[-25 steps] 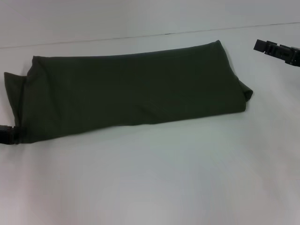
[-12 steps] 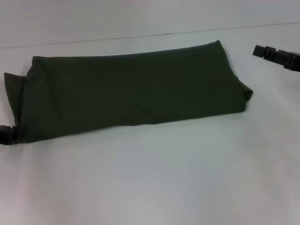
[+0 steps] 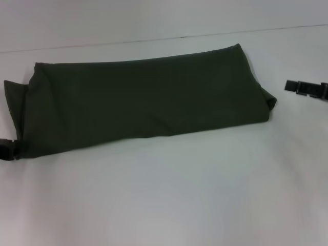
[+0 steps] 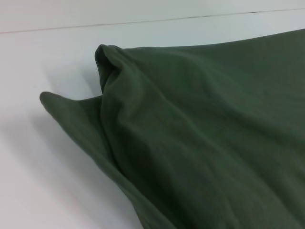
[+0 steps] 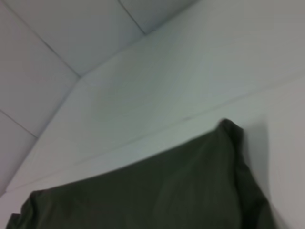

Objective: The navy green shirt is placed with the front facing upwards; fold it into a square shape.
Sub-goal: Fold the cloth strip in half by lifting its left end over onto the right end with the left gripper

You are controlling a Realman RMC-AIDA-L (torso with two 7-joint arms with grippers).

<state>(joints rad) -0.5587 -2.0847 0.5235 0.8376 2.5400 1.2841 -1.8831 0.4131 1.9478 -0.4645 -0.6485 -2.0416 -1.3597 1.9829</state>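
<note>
- The left gripper (image 3: 8, 149) sits at the far left edge of the head view, low on the white table (image 3: 169, 200). It touches the near left corner of the shirt. Only a small black bit shows, so I cannot tell if it is spread or pressed together.
- The navy green shirt (image 3: 143, 100) lies across the table as a long folded band, plain green on top.
- The left wrist view shows the shirt (image 4: 200, 138) close up: a bumpy fold stands up at its left end, and a thin flap pokes out beside it.
- The right wrist view shows the shirt's (image 5: 157, 195) far edge, the table seam and the wall behind.
- There is lots of bare table in front.
- The right gripper (image 3: 302, 88) is near the shirt's right end, not touching. I cannot tell its state.
</note>
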